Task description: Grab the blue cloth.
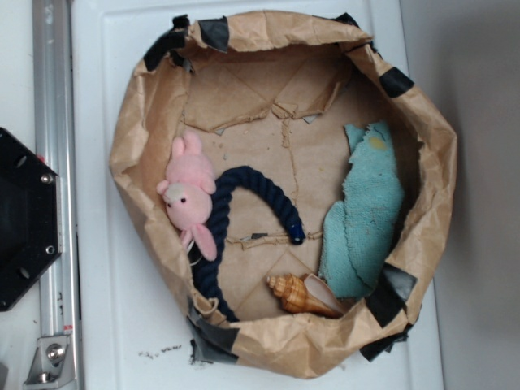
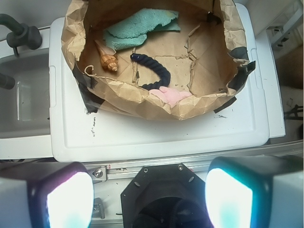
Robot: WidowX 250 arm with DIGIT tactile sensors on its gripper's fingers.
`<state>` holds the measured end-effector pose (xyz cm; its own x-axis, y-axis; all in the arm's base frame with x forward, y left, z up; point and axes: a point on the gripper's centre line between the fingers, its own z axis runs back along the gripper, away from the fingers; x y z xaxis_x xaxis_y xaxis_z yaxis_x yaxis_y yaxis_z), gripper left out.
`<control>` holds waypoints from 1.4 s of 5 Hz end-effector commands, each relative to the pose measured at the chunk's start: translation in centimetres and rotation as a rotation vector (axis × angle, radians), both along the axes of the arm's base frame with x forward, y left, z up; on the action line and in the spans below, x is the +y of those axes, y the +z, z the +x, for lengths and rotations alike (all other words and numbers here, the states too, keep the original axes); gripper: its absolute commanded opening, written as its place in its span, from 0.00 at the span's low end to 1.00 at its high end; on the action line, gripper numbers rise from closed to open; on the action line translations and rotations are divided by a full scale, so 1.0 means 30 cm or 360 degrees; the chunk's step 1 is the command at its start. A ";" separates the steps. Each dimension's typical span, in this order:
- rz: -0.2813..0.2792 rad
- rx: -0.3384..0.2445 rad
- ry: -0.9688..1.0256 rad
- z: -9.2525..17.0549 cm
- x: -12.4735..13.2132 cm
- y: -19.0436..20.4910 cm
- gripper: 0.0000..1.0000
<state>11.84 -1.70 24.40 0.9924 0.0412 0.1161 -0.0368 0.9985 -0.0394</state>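
A brown paper basket (image 1: 134, 138), patched with black tape, sits on a white tabletop (image 1: 97, 325). The blue cloth (image 1: 363, 213) lies flat inside it, stretched along one wall, with a small yellowish stain near one end. Its other end lies just beside a tan seashell (image 1: 302, 296). A dark navy rope (image 1: 244, 203) curves across the middle of the basket floor, apart from the cloth, and a pink plush toy (image 1: 191, 195) rests against the opposite wall. In the wrist view the gripper (image 2: 148, 194) is well back from the basket, above the robot's own base, with its two pads (image 2: 69, 199) spread wide and nothing between them. The reach has not begun, so the step in hand appears to be the approach. It would likely go best by bringing the open jaws down over the cloth's middle, clear of the basket wall and away from the shell, pressing lightly into the fabric so the jaws pinch up a fold. A descent too near the wall could snag the crumpled paper.
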 end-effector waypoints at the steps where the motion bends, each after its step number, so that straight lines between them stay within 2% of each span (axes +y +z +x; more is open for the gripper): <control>1: 0.0000 0.0000 0.0000 0.000 0.000 0.000 1.00; 2: 0.0093 -0.0086 0.0053 0.167 0.044 -0.124 1.00; 3: 0.0093 -0.0167 0.0065 0.338 0.079 -0.214 1.00; 4: 0.0172 -0.0158 -0.0047 0.490 0.054 -0.330 1.00; 5: 0.0281 -0.0128 -0.0126 0.561 0.047 -0.435 1.00; 6: 0.0251 -0.0142 -0.0199 0.603 0.048 -0.488 1.00; 7: 0.0182 -0.0211 -0.0253 0.628 0.024 -0.537 1.00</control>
<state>30.14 -1.26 7.24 0.9675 -0.1498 0.2036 0.1370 0.9877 0.0756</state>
